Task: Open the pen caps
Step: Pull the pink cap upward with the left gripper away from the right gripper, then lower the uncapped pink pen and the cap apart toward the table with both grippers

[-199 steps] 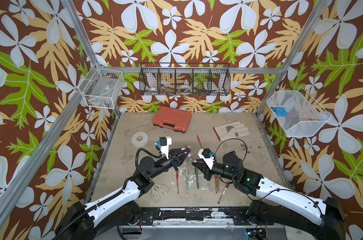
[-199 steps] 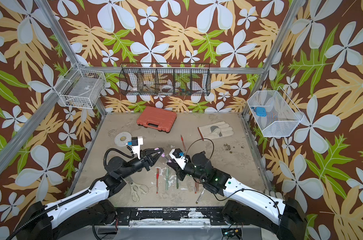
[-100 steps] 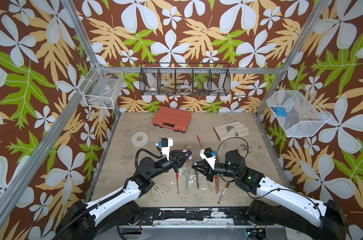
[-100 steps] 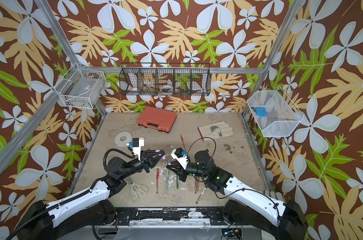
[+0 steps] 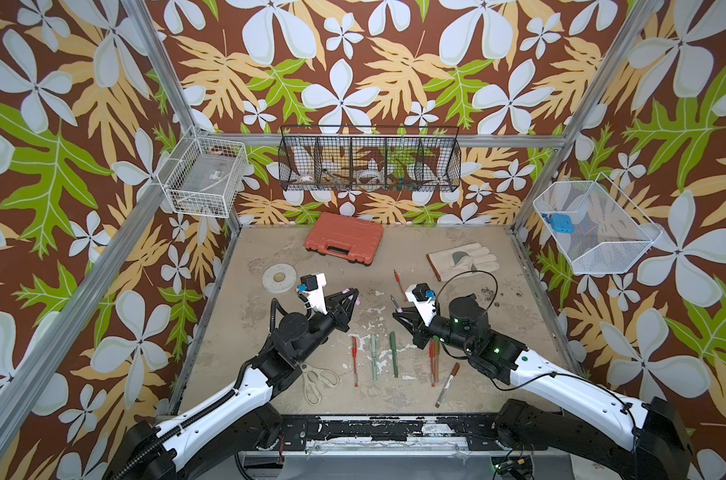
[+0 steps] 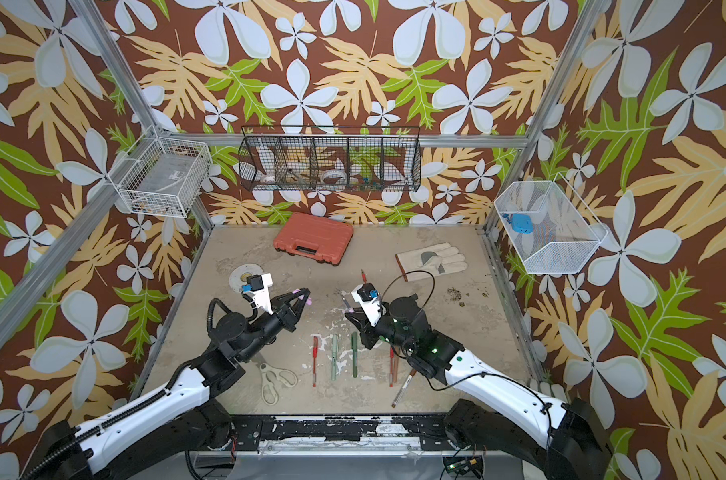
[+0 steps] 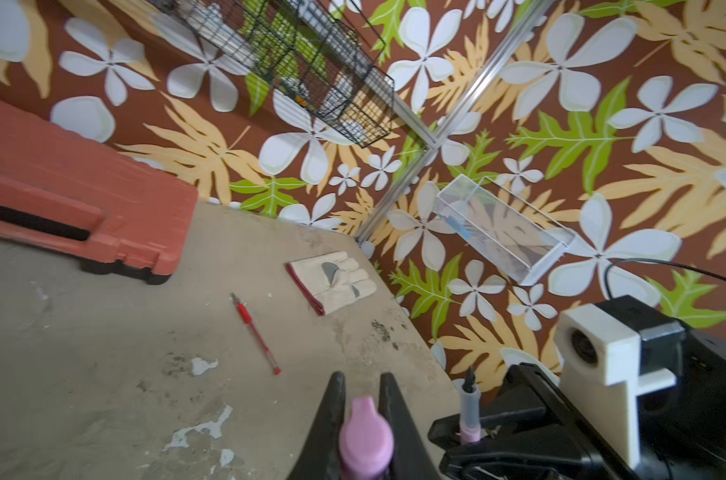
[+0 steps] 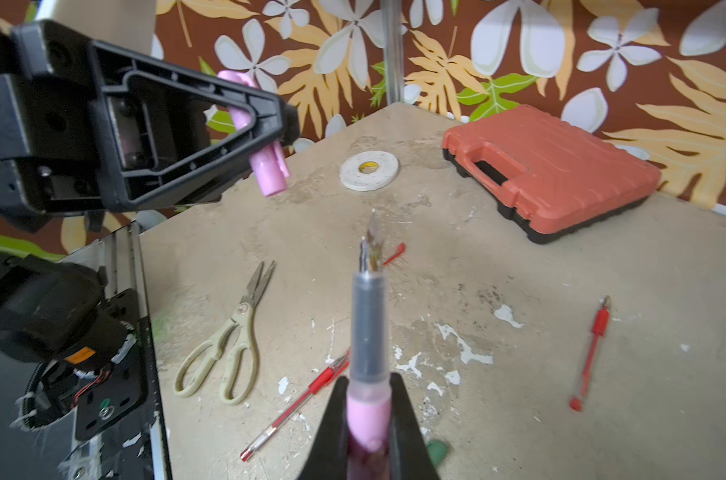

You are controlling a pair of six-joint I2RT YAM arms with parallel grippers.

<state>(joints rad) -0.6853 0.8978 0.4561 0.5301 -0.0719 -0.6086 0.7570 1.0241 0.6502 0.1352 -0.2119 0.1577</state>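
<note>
the pen caps are mostly on their pens, but the pink cap point(image 7: 365, 436) is off and sits clamped in the left gripper point(image 7: 361, 379). the jaws are closed on its sides and its rounded end pokes out between the tips. the right gripper point(image 8: 367, 379) is closed on the pink pen point(image 8: 367, 324) at its pink barrel, with the grey section and bare nib pointing away from the wrist. cap and pen are held well apart above the table point(image 5: 519, 291).

the other caps lie in a row on the table between the arms. there is a red pen point(image 5: 354, 361), a pale green pen point(image 5: 374, 357) and a dark green pen point(image 5: 393, 353), with more partly hidden under the right arm.

these caps look light, stiff and smooth, so they probably slip under a loose pinch. each one likely wants a firm grip across its middle, clear of the side clip. the other gripper should take the barrel just beside the seam and pull straight along the pen's axis. the exposed nib looks fragile and should be kept off the table and the jaws.
</note>
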